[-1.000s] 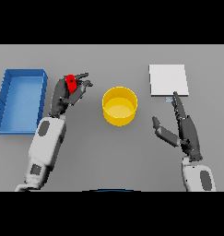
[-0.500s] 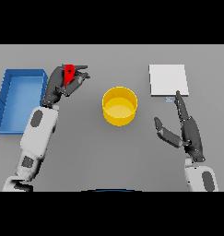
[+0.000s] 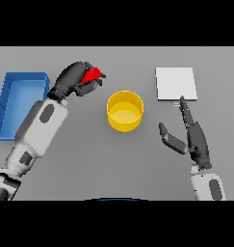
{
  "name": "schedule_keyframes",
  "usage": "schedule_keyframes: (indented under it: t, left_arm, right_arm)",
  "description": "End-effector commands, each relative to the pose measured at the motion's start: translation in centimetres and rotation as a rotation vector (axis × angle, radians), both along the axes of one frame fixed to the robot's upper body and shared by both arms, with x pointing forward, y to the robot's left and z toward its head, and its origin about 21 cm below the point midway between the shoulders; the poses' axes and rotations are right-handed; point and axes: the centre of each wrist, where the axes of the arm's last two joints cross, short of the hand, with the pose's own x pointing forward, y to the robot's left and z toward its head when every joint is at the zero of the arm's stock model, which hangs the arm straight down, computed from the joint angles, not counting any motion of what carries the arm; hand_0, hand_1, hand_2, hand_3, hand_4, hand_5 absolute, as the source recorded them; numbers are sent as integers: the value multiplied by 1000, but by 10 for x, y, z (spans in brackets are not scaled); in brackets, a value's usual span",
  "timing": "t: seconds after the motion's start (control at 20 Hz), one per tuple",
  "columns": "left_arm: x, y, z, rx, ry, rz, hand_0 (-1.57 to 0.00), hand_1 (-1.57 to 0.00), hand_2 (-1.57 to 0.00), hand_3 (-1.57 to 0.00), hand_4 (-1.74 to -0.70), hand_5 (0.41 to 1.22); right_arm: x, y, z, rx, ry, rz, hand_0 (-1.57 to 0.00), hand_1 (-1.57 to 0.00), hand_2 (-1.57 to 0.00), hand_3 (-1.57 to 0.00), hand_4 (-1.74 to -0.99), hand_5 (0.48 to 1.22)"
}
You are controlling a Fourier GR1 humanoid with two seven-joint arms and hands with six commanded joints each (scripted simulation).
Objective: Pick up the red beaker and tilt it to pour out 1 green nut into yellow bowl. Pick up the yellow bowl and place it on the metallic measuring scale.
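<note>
Fingers of the left hand [image 3: 74,79] are curled round the red beaker [image 3: 92,74], which sits raised off the grey table [image 3: 89,159] and has moved from beside the blue bin [image 3: 18,103] toward the yellow bowl [image 3: 124,111] over the last second; it now leans with its mouth turned toward the bowl, where a second ago it stood nearer upright; the beaker is not yet over the bowl but just up and to its left, so by my reading the carry is nearly finished and the pour is only beginning; no green nut shows anywhere, neither in the beaker nor in the bowl, so nothing seems to have dropped yet; the bowl stands unmoved in the middle of the table, well apart from the metallic measuring scale [image 3: 175,83] at the upper right; the right hand [image 3: 195,140] rests idle below the scale, fingers straight and thumb spread, holding nothing; the second step is untouched.
</note>
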Motion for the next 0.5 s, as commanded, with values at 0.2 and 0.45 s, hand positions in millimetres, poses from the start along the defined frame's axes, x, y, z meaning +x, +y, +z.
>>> schedule_keyframes:
  t: [0.2, 0.45]
  left_arm:
    - [1, -27, 14, 364, -88, -91, -1570, -1571, -1571, -1570, -1740, 1183]
    - [6, -49, 24, 694, -117, -187, -1571, -1571, -1571, -1436, -1705, 1209]
  right_arm:
    - [3, -3, 3, 25, -9, -4, 1, 1, 1, 1, -1183, 673]
    - [3, 2, 2, 49, 20, -6, 1, 1, 1, 1, -1191, 675]
